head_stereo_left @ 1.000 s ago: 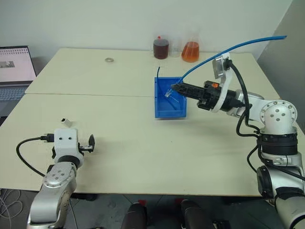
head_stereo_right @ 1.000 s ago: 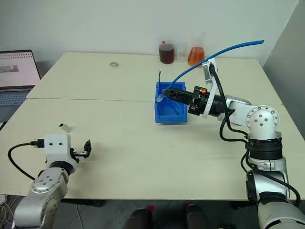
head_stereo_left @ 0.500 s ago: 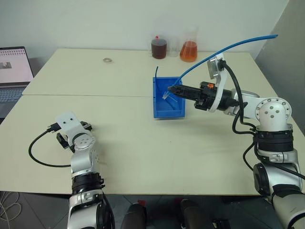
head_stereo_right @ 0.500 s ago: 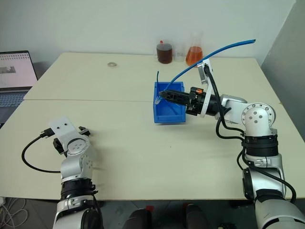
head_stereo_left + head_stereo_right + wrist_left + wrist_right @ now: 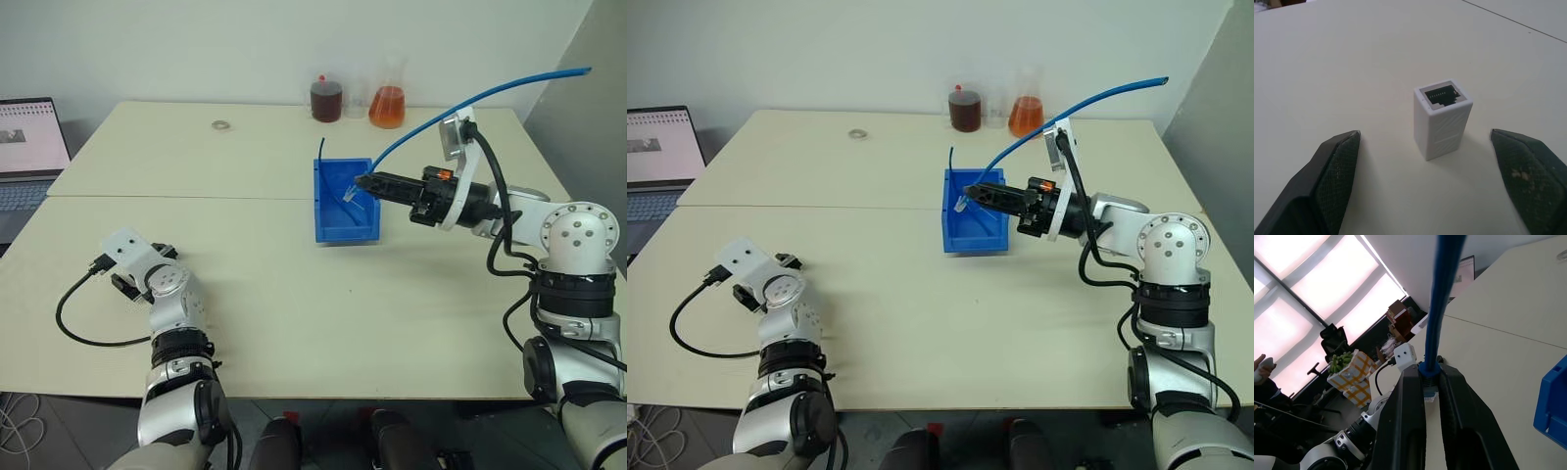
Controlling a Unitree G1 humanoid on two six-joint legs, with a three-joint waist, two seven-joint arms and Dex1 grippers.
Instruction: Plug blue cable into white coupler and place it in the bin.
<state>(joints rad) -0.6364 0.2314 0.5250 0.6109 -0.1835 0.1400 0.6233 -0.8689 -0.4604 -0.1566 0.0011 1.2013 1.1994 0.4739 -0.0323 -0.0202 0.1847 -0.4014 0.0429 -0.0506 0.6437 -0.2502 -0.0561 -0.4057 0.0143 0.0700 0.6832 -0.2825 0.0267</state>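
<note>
The white coupler (image 5: 1442,120) stands upright on the table, socket facing up, between the fingers of my open left gripper (image 5: 1424,136), which touch nothing. In the head views that left gripper (image 5: 157,255) lies low over the table's near left part. My right gripper (image 5: 361,182) is shut on the blue cable (image 5: 490,95) just behind its clear plug (image 5: 348,193), held above the blue bin (image 5: 343,235). The cable arcs up and away to the right. In the right wrist view the cable (image 5: 1444,293) runs out from between the closed fingers (image 5: 1410,396).
Two flasks, one with dark liquid (image 5: 327,99) and one with orange (image 5: 389,103), stand at the table's far edge. A laptop (image 5: 29,142) sits at far left. A small ring (image 5: 220,124) lies on the far table. A short dark wire (image 5: 323,149) rises by the bin.
My left arm has swung forward and right and its wrist has rolled, bringing the open gripper around the coupler. The right gripper has kept still with the cable.
</note>
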